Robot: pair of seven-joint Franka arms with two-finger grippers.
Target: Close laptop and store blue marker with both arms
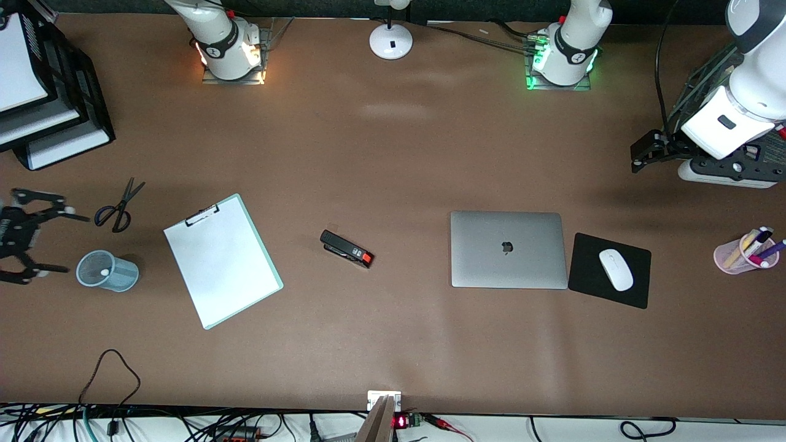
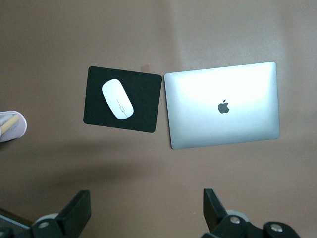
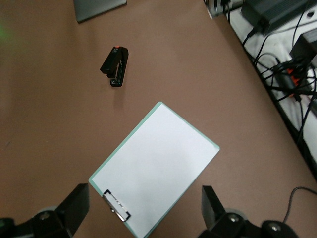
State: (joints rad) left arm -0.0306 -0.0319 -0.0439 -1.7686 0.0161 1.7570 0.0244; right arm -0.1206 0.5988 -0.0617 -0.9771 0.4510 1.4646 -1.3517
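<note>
While the laptop [image 1: 508, 249] is lying shut and flat on the brown table [image 1: 393, 153], lid up with its dark apple logo showing, both arms are high at the table's two ends, the left waiting and the right moving. The left hand [image 1: 642, 155] is hanging released over the left arm's end of the table, its fingers [image 2: 74, 214] spread wide apart and grasping nothing; in the left wrist view only their dark tips are showing, the rest being cut off by the frame edge. The right hand [image 1: 52, 233] is hanging over the right arm's end, partly cut off by the front view's edge, its fingers [image 3: 73, 208] likewise spread and bare.

Just beside the laptop, toward the left arm's end, a black mouse pad [image 1: 635, 288] is carrying a white mouse [image 1: 616, 269]. Further toward that end a pink pen cup [image 1: 734, 258] is holding several pens, crowded together and hard to tell apart; a blue-purple tip [image 1: 775, 248] is sticking out, but whether it is the blue marker cannot be told. A black stapler [image 1: 347, 248] is lying between the laptop and a clipboard [image 1: 222, 261] with white paper. A blue mesh cup [image 1: 107, 271] and scissors [image 1: 120, 205] are sitting near the right hand, and stacked black paper trays [image 1: 43, 98] are running off the corner.
</note>
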